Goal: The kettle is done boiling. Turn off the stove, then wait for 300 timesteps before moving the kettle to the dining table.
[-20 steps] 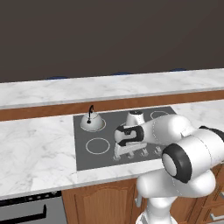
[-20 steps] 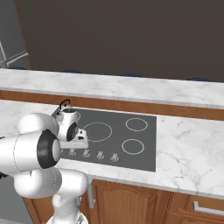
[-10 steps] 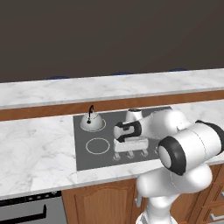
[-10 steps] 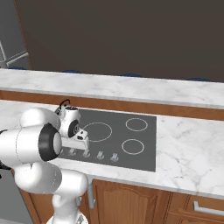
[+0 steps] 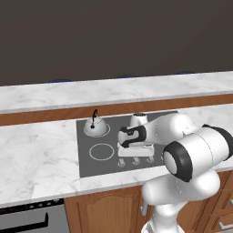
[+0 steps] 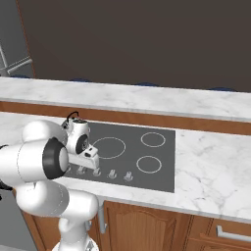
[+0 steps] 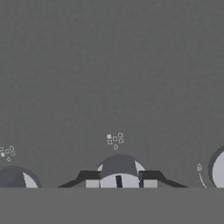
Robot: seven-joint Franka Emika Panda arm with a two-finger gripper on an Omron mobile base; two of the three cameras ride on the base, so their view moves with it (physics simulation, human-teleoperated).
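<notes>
Marble counter carries the stove (image 5: 109, 141), whose front-edge knob (image 7: 119, 171) is clasped between the gripper (image 7: 119, 183) jaws for turning off, while the kettle (image 5: 95, 127) is left at its rear left corner

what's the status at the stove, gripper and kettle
Gripper down on a stove knob, fingers closed either side of it. Kettle on the stove's rear burner, untouched. Nothing in the way.

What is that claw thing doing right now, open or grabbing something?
Gripper: closed on a small round grey knob at the front of the flat dark grey cooktop.
</notes>
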